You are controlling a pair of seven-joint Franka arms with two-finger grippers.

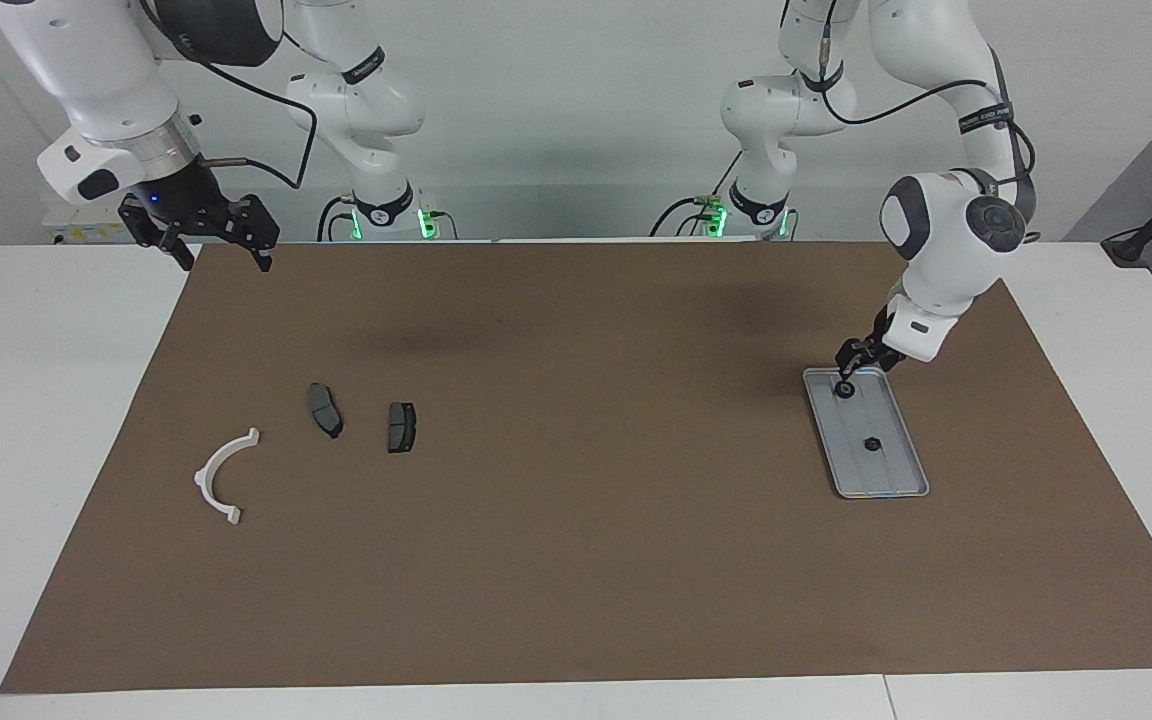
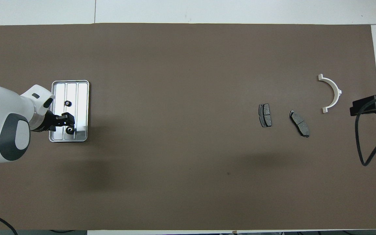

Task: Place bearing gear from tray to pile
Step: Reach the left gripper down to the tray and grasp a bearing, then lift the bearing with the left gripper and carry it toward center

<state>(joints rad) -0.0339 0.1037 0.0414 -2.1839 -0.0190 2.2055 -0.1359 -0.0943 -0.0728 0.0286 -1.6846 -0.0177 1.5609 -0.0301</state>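
Facing view: your left gripper (image 1: pixel 848 377) sits at right of centre, tips down in the upper end of the flat silver-grey ridged metal tray (image 1: pixel 894 478), part open over a small dark bearing gear (image 1: pixel 845 390); can't tell if the gear has left the tray floor. A second small dark gear (image 1: pixel 872 443) lies mid-tray, apart from the fingers. The right gripper (image 1: pixel 221 250) hangs upper left over the edge of the brown table mat (image 1: pixel 576 560), fingers spread, grasping nothing; that arm waits. The pile is centre-left: a white half-ring bracket (image 1: pixel 223 476) lowest, and two dark grey brake pads (image 1: pixel 325 410) (image 1: pixel 401 427) side by side, all apart from each other.

Overhead view: the tray (image 2: pixel 80 88) is at left, the left gripper (image 2: pixel 69 124) over its lower end with the first gear (image 2: pixel 69 131) under the tips. The second gear (image 2: pixel 67 103) lies above it. The pile sits at right: brake pads (image 2: pixel 265 115) (image 2: pixel 300 123), then the bracket (image 2: pixel 331 93) upper right. The right gripper (image 2: pixel 367 106) pokes in at the right edge.
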